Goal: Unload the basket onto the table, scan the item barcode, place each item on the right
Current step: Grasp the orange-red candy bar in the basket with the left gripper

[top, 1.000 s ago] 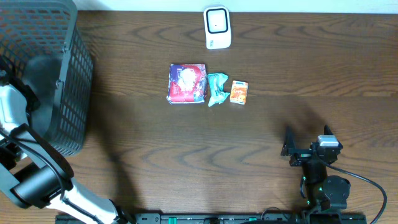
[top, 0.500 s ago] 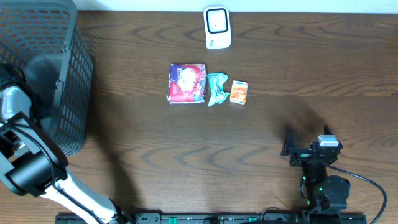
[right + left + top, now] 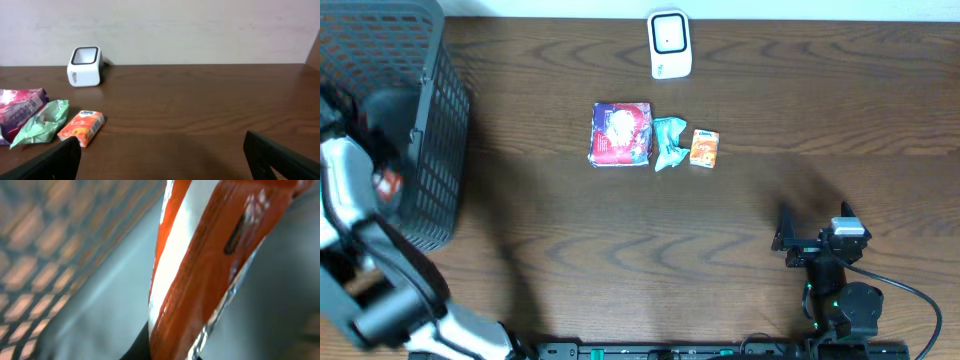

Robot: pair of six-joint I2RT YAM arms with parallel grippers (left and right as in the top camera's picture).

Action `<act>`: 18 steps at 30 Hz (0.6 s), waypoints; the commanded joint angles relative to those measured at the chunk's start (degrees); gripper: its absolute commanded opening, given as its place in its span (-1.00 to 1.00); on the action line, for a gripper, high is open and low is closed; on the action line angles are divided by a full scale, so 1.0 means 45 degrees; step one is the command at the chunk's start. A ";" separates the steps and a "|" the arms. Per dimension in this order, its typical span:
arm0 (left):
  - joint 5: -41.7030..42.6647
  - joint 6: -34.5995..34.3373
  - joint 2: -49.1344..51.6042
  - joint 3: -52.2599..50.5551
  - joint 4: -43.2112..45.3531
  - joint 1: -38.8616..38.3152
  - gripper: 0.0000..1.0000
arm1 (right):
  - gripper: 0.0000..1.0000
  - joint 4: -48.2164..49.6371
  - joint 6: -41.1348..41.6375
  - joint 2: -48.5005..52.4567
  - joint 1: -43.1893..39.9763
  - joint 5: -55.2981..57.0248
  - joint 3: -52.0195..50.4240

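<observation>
Your left tool pinches a red-and-white packet in the basket at 9 o'clock, likely for the scanner at 12; right tool sits spread.

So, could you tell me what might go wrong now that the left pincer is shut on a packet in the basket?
1. The packet looks glossy and crinkled, so it may slip from the left pincer when lifted.
2. The basket has a mesh wall close by; the packet could snag on it coming out.
3. Nothing shows which side should face the scanner, so the scan may fail.
</observation>
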 commanded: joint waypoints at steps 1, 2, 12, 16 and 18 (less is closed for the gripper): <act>0.3366 -0.0797 -0.2686 0.0185 0.0869 -0.1020 -0.86 | 0.99 -0.0053 0.0175 -0.0053 0.0049 0.0044 -0.0029; 0.3342 -0.1273 -0.3259 0.0185 0.1141 -0.1316 -0.85 | 0.98 -0.0049 0.0175 -0.0053 0.0049 0.0044 -0.0029; 0.3317 -0.2696 -0.6999 0.0180 0.1588 -0.5231 -0.85 | 0.99 -0.0049 0.0175 -0.0053 0.0049 0.0044 -0.0029; 0.3317 -0.2696 -0.6989 0.0175 0.0903 -0.7684 -0.85 | 0.99 -0.0049 0.0175 -0.0053 0.0049 0.0044 -0.0029; 0.3313 -0.2696 -0.6669 0.0175 0.0418 -0.8913 -0.86 | 0.99 -0.0049 0.0175 -0.0053 0.0049 0.0044 -0.0029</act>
